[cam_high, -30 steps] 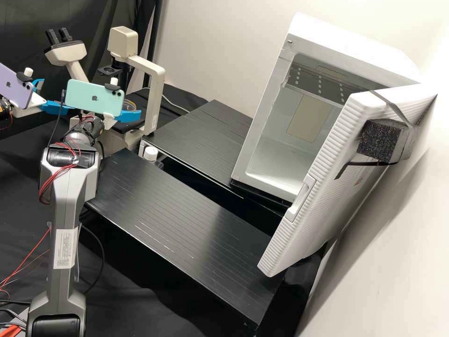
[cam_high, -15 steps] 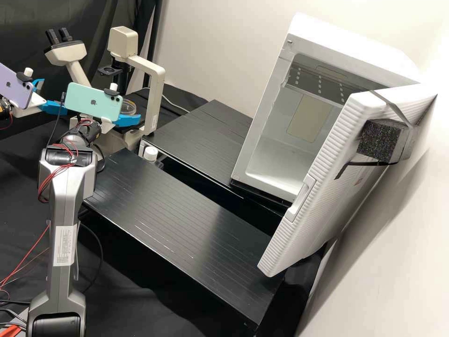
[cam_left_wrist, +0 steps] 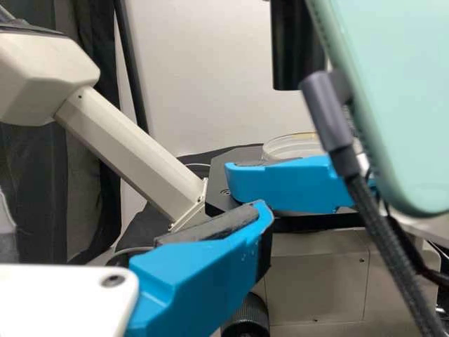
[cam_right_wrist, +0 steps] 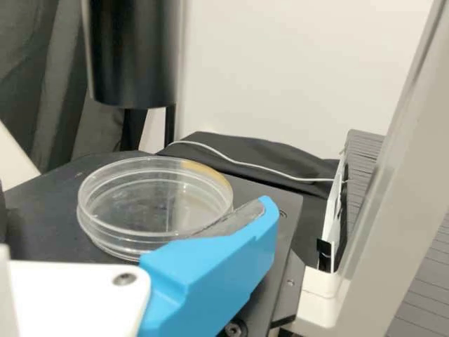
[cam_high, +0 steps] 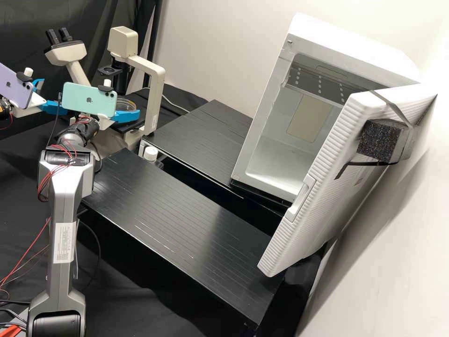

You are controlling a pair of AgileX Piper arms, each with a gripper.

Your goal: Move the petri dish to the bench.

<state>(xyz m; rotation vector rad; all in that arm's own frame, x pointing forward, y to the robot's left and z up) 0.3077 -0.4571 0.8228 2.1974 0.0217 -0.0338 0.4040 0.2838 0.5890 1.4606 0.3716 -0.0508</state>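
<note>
I see the clear dish (cam_right_wrist: 154, 203) lying flat on the microscope's (cam_high: 159, 77) black stage (cam_right_wrist: 42, 217); the right gripper (cam_high: 126, 116), carrying a green phone (cam_high: 89, 99), is just beside it, its jaws wide and not holding the dish; the left gripper (cam_high: 54, 96), with a purple phone (cam_high: 14, 88), has its jaws wide. A dark tabletop (cam_high: 182, 224) runs toward a white cabinet (cam_high: 346, 42) with its door (cam_high: 322, 164) open; a white-capped bottle (cam_high: 150, 153) sits by the tabletop's edge.
</note>
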